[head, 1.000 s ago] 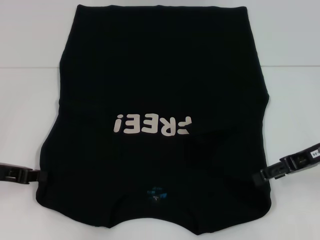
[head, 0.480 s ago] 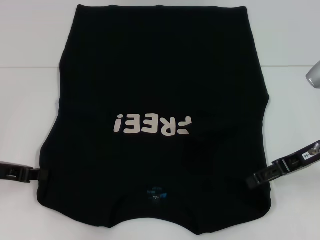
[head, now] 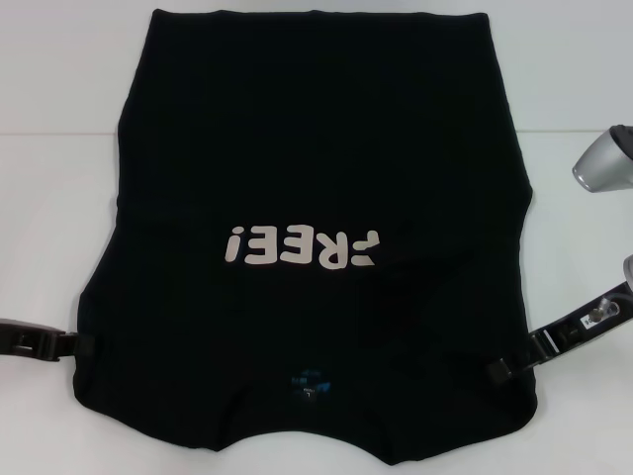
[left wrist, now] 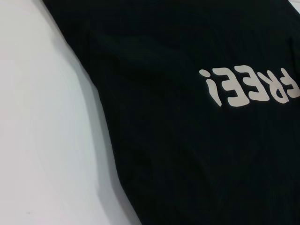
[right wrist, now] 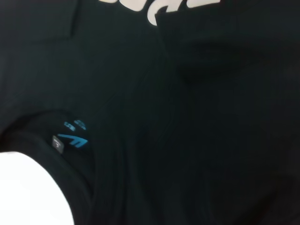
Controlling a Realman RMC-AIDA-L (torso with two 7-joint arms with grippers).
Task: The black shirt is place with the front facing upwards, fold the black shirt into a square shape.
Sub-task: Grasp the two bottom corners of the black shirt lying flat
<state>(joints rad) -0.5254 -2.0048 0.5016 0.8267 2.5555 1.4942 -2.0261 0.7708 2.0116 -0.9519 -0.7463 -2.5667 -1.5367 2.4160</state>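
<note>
The black shirt point(head: 316, 148) lies flat on the white table, front up, with the pale "FREE!" lettering point(head: 302, 245) upside down to me and the teal neck label point(head: 309, 381) at the near edge. Its sides are folded inward, so no sleeves stick out. My left gripper point(head: 84, 346) is at the shirt's near left edge. My right gripper point(head: 497, 369) reaches in over the near right corner of the shirt. The left wrist view shows the shirt point(left wrist: 187, 164) and its lettering point(left wrist: 248, 86). The right wrist view shows the neck label point(right wrist: 72, 138) and a soft fold in the cloth.
The white table point(head: 59, 198) shows bare on both sides of the shirt and in a small arc at the collar point(right wrist: 23, 187). A silver part of my right arm point(head: 603, 163) hangs above the table at the right edge.
My right gripper has moved down and inward, from the shirt's right edge onto its near right corner. The silver part of the right arm has come into view. The left gripper has stayed put.
</note>
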